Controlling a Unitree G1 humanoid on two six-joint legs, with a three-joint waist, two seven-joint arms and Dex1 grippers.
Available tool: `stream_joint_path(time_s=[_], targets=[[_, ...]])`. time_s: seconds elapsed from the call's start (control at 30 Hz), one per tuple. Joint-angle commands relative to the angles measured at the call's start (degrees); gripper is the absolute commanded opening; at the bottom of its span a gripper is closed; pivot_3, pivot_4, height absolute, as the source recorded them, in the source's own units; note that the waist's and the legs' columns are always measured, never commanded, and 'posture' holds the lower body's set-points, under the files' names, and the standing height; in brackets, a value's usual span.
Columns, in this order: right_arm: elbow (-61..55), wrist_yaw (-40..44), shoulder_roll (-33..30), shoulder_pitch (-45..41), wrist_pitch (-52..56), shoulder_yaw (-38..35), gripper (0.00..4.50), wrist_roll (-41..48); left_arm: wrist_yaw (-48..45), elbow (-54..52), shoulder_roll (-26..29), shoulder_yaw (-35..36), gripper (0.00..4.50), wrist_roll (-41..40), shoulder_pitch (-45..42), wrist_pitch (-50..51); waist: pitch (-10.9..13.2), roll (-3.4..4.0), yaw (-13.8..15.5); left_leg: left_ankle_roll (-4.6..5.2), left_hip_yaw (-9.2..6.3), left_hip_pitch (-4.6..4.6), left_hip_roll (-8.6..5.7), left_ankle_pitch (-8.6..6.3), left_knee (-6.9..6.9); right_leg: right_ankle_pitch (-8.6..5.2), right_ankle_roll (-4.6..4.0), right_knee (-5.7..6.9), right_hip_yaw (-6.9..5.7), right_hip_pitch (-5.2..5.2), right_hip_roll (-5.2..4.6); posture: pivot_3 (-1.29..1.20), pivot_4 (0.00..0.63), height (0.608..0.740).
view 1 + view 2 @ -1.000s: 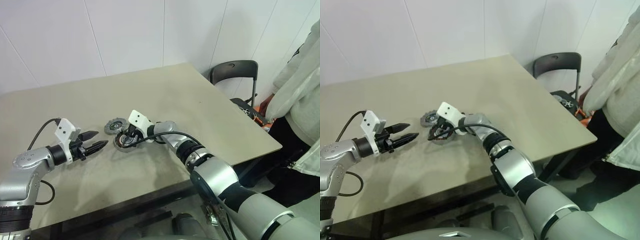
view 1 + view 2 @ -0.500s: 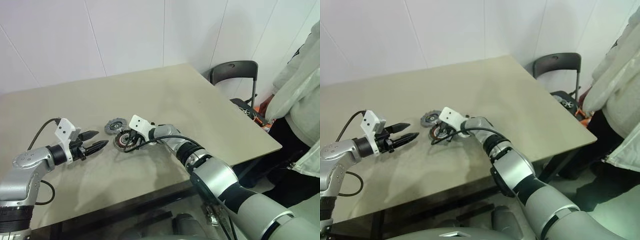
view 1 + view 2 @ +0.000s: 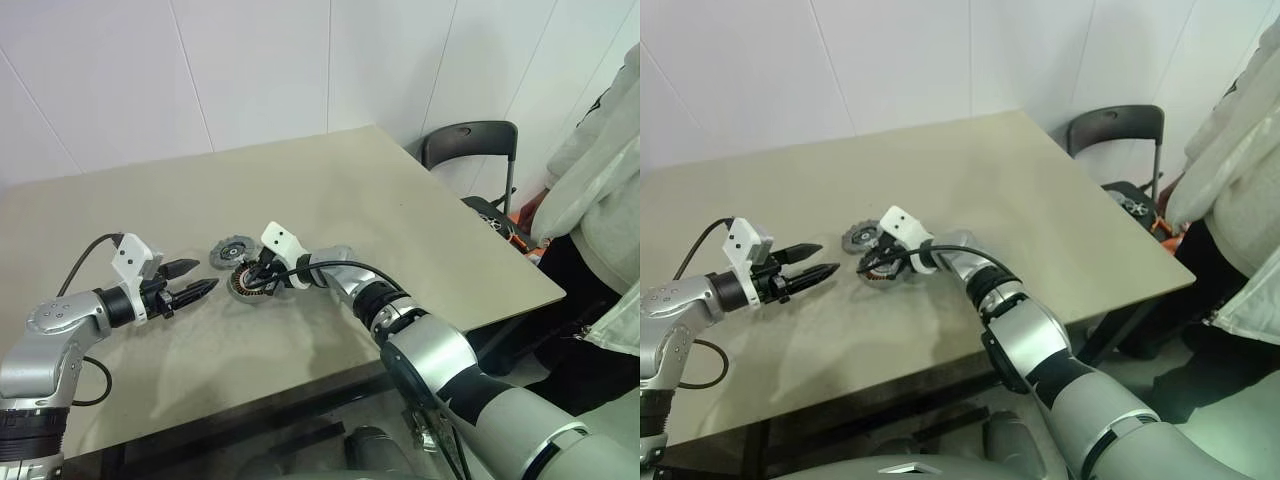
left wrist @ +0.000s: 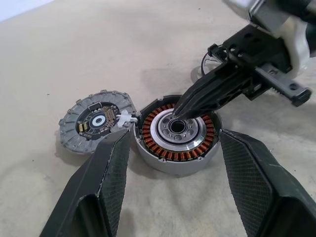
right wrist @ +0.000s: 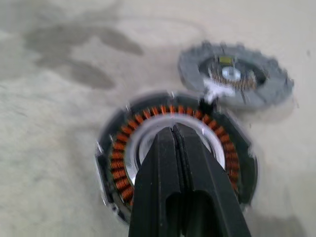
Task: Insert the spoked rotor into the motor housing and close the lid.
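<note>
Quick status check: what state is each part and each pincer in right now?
motor housing: flat on the table, open, copper windings exposed.
lid: off, flat on the table beside the housing, inner face up.
right pincer: shut, tips down at the housing's centre hub.
left pincer: open, holding nothing, pointing at the housing from the side.

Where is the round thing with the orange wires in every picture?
Left eye view: motor housing mid-table, under the right gripper.
Right eye view: left of centre.
Left wrist view: centre.
Right wrist view: centre.
Shared landmark: the lid lying beside it.
</note>
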Motion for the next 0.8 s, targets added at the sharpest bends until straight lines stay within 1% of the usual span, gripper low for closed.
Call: stream_joint_path(time_s=[0.03,0.17,0.27,0.4,0.63,0.73,0.8], targets=[[0.86,-6.36,12.20,4.83,0.95,2.08,0.02,-3.11,0.20,-2.06,1.12,1.72,3.04,-0.41,0.49,-0.21,0.01,0.01,-0.01,0.00,0.00,0.00,0.00,0.00,0.00,0.00,0.00,0.00,0.00,0.00,0.00,0.00,0.000,0.740],[1.41,-8.02,12.11,4.65,3.67,0.05,0.02,-1.51,0.44,-2.88,1.13,1.89,3.04,-0.63,1.24,-0.08,0.00,0.02,0.08,0.00,0.00,0.01,0.00,0.00,0.00,0.00,0.00,0.01,0.00,0.01,-0.01,0.00,0.000,0.740],[1.46,-7.92,11.48,4.80,4.02,1.04,0.02,-2.69,0.43,-2.77,1.25,1.76,3.04,-0.60,1.13,-0.03,0.02,0.08,0.32,0.00,-0.02,0.08,-0.01,0.00,0.01,0.00,0.00,0.01,-0.02,0.12,-0.01,0.00,0.000,0.740],[0.08,-3.94,12.09,3.66,3.09,-0.54,0.02,-0.29,0.22,-2.06,1.31,1.30,3.04,-0.42,0.56,-0.26,0.04,0.11,0.20,0.00,-0.01,0.31,-0.02,0.00,0.02,-0.01,0.01,-0.02,-0.02,0.38,-0.01,0.00,0.000,0.740],[-3.96,5.67,14.63,0.94,2.29,-5.16,0.02,7.18,-0.19,-1.14,1.19,0.55,3.04,-0.25,-0.86,-0.38,0.03,0.06,-0.17,0.00,-0.01,0.33,0.03,0.00,-0.01,-0.01,0.01,-0.02,-0.02,0.35,0.04,0.00,0.000,0.740],[-6.64,6.84,13.24,2.60,-3.70,-0.11,0.02,3.34,-1.23,-0.80,1.52,-0.13,3.04,0.60,-1.22,-1.93,0.04,0.07,-0.18,0.00,-0.01,0.27,0.03,0.00,-0.02,-0.01,0.01,-0.03,-0.02,0.29,0.04,0.00,0.000,0.740],[-8.87,6.39,11.34,3.95,-6.36,0.59,0.02,3.39,-1.93,-0.40,1.69,-0.26,3.04,1.01,-1.45,-2.98,0.03,0.07,-0.12,0.00,-0.01,0.25,0.02,0.00,-0.02,-0.01,0.01,-0.03,-0.02,0.27,0.04,0.00,0.000,0.740]])
